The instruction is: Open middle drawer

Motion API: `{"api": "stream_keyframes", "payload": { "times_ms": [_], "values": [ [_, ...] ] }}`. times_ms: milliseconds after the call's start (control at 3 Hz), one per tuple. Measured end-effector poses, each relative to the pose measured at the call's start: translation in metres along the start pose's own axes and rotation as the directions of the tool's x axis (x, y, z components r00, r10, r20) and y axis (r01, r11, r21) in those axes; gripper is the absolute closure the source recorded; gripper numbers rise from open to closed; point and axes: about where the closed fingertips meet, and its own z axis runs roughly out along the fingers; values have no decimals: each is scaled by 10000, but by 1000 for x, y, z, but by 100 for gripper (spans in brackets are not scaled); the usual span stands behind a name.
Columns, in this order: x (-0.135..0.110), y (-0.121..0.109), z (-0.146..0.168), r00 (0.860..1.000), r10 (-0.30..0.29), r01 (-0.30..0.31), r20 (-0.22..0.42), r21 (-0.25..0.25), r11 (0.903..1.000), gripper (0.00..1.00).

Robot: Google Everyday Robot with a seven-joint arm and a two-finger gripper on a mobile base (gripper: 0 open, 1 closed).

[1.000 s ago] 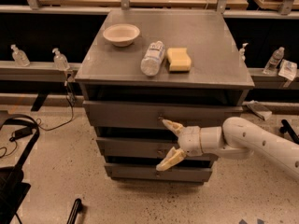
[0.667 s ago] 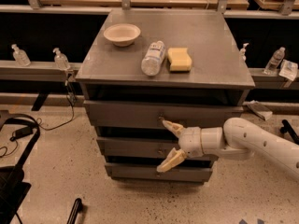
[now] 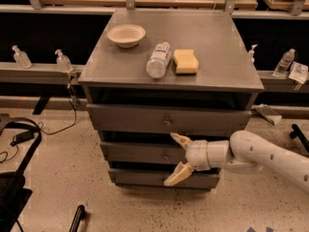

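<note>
Spread wide, the gripper (image 3: pixel 171 159) sits at the front of the cabinet (image 3: pixel 217 57), reaching in from the right on the white arm (image 3: pixel 260 153). Its upper finger (image 3: pixel 179 139) is above the middle drawer (image 3: pixel 135 152) and its lower finger (image 3: pixel 176 175) hangs down across the bottom drawer (image 3: pixel 140 177). Compared with a second ago, the gripper has dropped slightly: the upper fingertip was up near the top drawer (image 3: pixel 145 119) and now lies below that front. This puts the open jaws level with the middle drawer's small knob (image 3: pixel 165 156), which shows just left of the gripper's body. The middle drawer, second of the three grey fronts, looks shut and no further out than before. I judge the approach nearly lined up, with closing on the knob and pulling not yet done. Farther back, the cabinet top carries a bowl (image 3: pixel 126 35), a lying bottle (image 3: pixel 159 59) and a yellow sponge (image 3: pixel 186 61), all unmoved.
</note>
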Motion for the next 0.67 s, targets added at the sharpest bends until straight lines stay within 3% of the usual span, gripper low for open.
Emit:
{"api": "stream_keyframes", "payload": {
  "times_ms": [667],
  "values": [
    [65, 4, 7, 9913, -102, 124, -1310, 164, 9998, 0]
  ]
}}
